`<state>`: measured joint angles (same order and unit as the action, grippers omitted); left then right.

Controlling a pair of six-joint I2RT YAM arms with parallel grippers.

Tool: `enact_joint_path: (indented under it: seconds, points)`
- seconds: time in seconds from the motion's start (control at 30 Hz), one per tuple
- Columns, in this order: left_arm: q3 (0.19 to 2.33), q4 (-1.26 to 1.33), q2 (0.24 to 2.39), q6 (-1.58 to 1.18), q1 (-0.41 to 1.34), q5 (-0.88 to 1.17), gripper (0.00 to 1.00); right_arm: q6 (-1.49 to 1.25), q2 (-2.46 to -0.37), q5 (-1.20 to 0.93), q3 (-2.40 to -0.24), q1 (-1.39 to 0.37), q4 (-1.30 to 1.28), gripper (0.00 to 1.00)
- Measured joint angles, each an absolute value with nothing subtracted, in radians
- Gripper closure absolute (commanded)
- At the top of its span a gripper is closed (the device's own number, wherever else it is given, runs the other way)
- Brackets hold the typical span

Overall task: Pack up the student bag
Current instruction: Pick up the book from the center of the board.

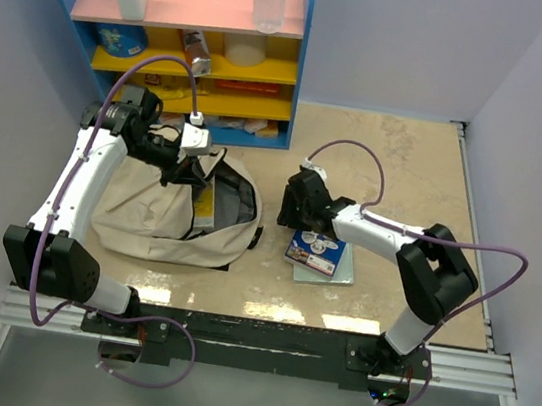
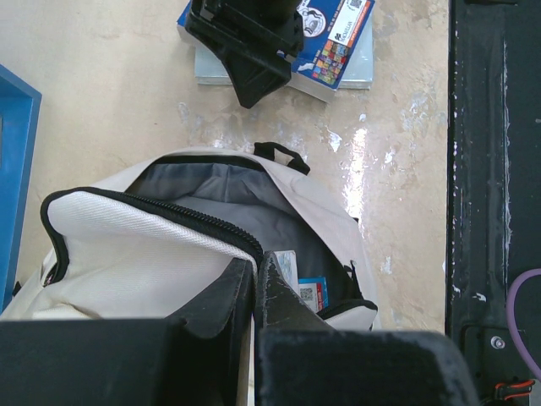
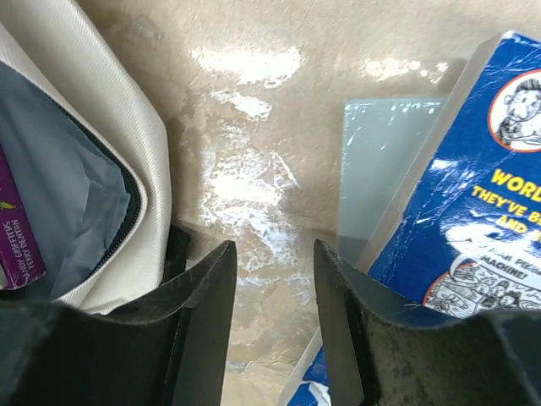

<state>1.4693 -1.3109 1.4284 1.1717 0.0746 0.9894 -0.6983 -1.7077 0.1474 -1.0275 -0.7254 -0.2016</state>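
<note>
While my left gripper point(image 2: 256, 272) is clenched on the zipper rim of the student bag point(image 1: 149, 211), propping its mouth open, my right gripper point(image 3: 270, 254) hangs over bare table point(image 3: 245, 169) just off the bag's open side. Jaws half parted, gripping nothing. A blue paperback point(image 3: 473, 211) lies on the far side of the jaws from the bag, on a pale flat folder point(image 3: 380, 161), its long edge roughly along my fingers. The right arm is nearer. Likely next: sidestep away from the bag onto that edge.

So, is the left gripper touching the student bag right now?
Touching. The left wrist view shows the left gripper shut on the zippered opening edge of the student bag.
</note>
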Motion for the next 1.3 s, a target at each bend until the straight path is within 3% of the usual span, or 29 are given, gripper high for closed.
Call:
enact_joint_path:
  seconds: [0.2,0.47,0.67,0.9,1.3]
  points:
    - [1.469,-1.311,1.428,1.171,0.075,0.989,1.0,-0.695,-1.679,0.147,-1.0,-0.705,-0.193,0.5]
    - [1.469,-1.311,1.428,1.171,0.075,0.989,1.0,-0.68,-1.554,0.139,-0.986,-0.681,-0.228,0.27]
    - [1.469,-1.311,1.428,1.171,0.075,0.989,1.0,-0.681,-1.326,0.141,-0.886,-0.537,-0.228,0.06]
    - [1.469,-1.311,1.428,1.171,0.075,0.989,1.0,-0.691,-1.257,0.11,-0.712,-0.32,-0.202,0.04]
    - [1.469,-1.311,1.428,1.171,0.075,0.988,1.0,-0.786,-1.338,-0.001,-0.548,-0.192,0.048,0.06]
